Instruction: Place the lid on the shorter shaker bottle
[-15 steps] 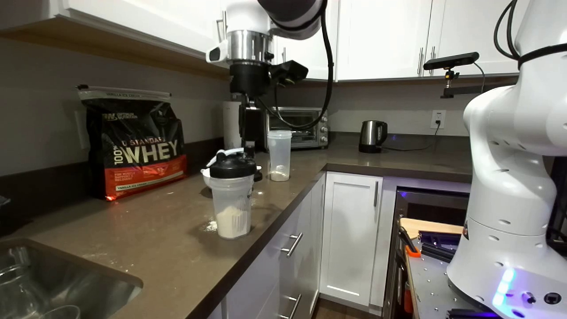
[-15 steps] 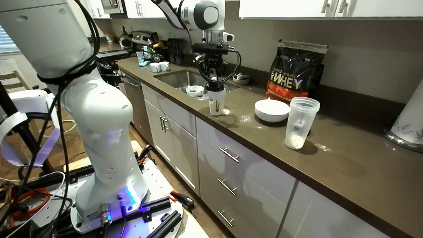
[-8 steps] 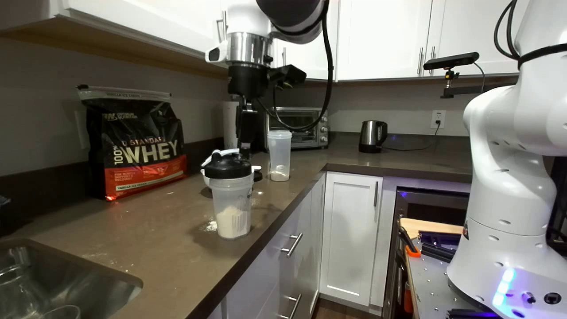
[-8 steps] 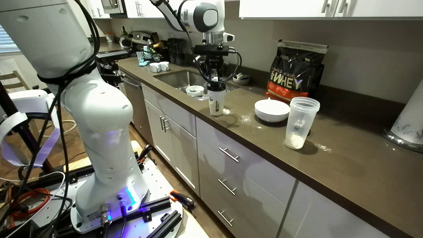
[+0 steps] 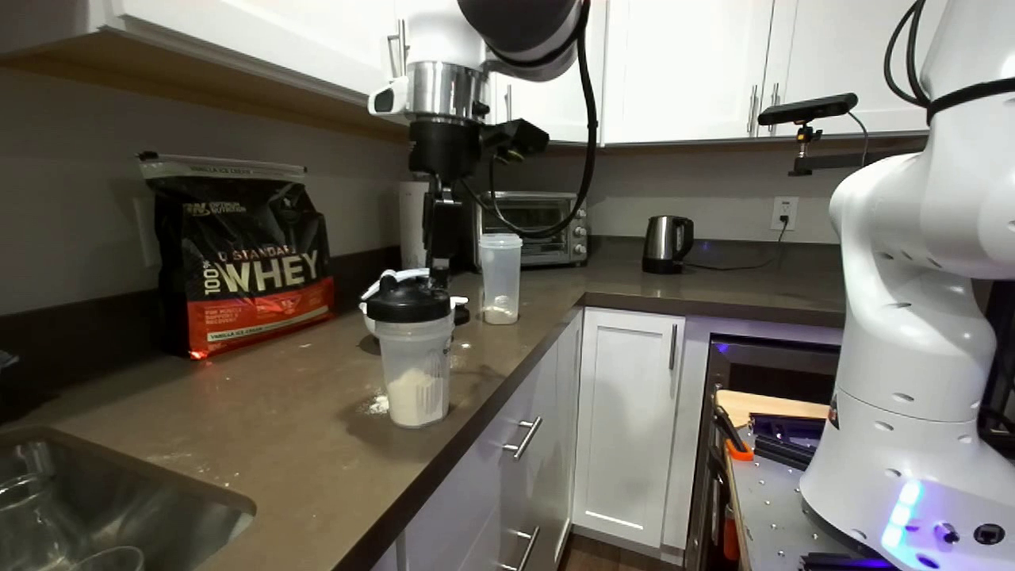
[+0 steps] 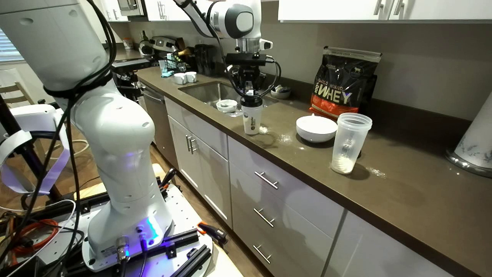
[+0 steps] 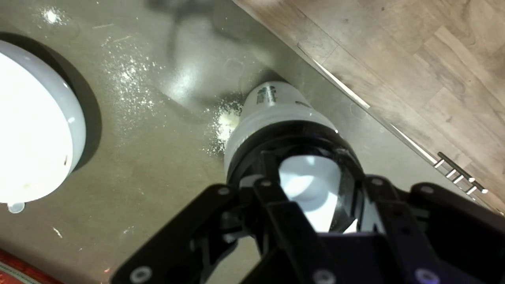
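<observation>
Round black plastic shaker lid (image 5: 407, 304) is gripped between my fingers (image 7: 290, 225) and rests on the mouth of the short, wide, translucent whitish plastic cup (image 5: 416, 361), which stands upright on the brown tabletop (image 6: 415, 200) with white powder (image 5: 416, 400) at its bottom. Whether the lid's rim is fully seated I can't quite tell, since I block part of the wrist view. Apart from the cup stand a round white bowl (image 6: 316, 134) and a taller, clear plastic bottle (image 6: 350, 140).
</observation>
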Controlling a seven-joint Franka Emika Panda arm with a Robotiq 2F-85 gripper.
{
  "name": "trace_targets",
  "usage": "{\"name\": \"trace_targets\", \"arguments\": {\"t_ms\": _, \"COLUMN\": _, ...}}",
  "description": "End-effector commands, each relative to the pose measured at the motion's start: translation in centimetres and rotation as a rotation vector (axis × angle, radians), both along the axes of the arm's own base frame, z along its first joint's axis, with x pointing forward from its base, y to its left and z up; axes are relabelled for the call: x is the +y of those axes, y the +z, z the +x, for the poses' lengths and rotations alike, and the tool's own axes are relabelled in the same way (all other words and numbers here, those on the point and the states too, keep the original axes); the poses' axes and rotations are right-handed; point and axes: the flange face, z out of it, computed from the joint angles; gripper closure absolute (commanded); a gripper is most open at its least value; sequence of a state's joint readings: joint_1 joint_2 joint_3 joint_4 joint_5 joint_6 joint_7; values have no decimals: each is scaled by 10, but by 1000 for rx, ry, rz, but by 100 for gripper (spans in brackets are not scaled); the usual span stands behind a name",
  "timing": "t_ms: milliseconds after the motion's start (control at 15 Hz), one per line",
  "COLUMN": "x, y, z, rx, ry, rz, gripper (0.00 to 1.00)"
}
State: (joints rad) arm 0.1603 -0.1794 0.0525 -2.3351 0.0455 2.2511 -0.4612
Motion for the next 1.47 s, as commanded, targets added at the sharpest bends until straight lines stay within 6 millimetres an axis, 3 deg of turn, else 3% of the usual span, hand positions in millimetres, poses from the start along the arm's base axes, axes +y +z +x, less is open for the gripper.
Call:
{"name": "trace_targets", "arguments": {"t_ms": 0, "x": -2, "y": 2, "z": 0, "rx": -11, "ry": 23, "rz": -6, "gripper": 86}}
{"name": "trace_targets", "arguments": {"t_ms": 867, "x": -5, "y": 13, "z": -2, "rx": -28, "ry": 22, "rz": -8, "gripper": 86}}
{"name": "trace_targets", "arguments": {"t_ms": 1400, "x": -11, "y": 7, "z": -2, "rx": -10, "ry": 13, "rz": -13, "gripper": 86}}
